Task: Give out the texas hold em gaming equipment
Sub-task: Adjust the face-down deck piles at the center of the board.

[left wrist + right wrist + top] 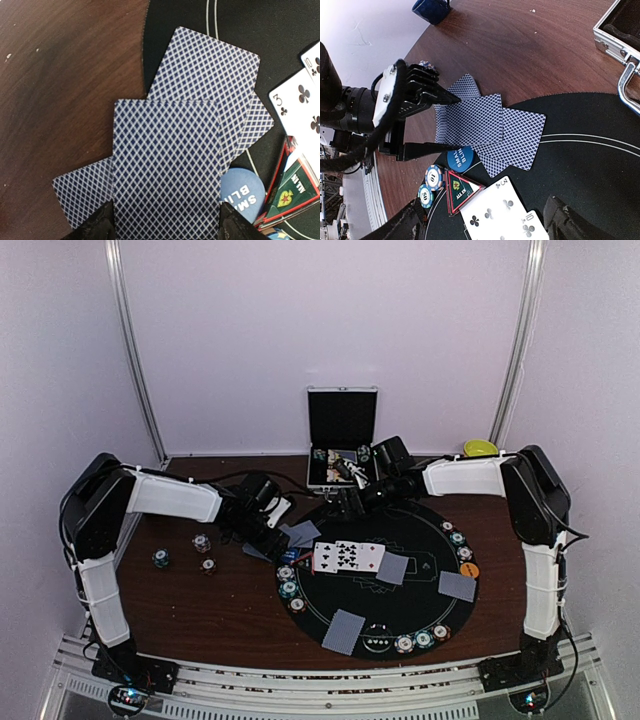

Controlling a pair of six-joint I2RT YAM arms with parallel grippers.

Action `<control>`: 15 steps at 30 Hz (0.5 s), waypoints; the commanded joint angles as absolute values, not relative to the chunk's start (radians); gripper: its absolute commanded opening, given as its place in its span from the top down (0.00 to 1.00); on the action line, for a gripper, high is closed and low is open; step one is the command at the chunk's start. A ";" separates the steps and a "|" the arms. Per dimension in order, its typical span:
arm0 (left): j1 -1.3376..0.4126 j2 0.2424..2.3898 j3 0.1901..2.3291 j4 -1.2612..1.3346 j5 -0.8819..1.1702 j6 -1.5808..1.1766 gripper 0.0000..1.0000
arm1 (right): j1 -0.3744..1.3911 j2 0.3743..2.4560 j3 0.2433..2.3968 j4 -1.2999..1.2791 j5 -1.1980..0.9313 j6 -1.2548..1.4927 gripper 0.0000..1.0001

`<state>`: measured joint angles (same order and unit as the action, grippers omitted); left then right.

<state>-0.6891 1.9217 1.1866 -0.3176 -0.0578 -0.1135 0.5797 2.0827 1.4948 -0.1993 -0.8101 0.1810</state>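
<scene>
My left gripper (pixel 165 227) (pixel 272 532) is shut on a blue-backed playing card (pixel 167 160), one finger on each long edge. The card sits on top of three other face-down cards (pixel 210 65) at the left rim of the black round mat (pixel 400 525). A blue small-blind button (pixel 461 159) lies beside them, along with a triangular all-in marker (pixel 460 189) and two striped chips (pixel 434 176). My right gripper (pixel 485 222) (pixel 352 502) hangs open above the face-up club cards (pixel 495 210) (pixel 348 556), holding nothing.
Face-down cards (pixel 343 632) and chips (pixel 460 540) lie around the mat's rim. Three chips (pixel 202 542) sit on the brown table to the left. The silver case (pixel 341 435) stands open at the back, a dark blue mug (pixel 431 9) is off the mat, and a yellow-green object (pixel 480 448) is back right.
</scene>
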 commanded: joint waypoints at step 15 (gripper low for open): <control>-0.690 1.883 1.164 -0.299 -0.081 -0.123 0.19 | 0.601 2.054 1.515 -0.209 -0.795 0.167 0.16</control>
<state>-0.6891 1.8912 1.1736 -0.3153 -0.0814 -0.1246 0.5900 2.0827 1.4952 -0.2020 -0.8089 0.1810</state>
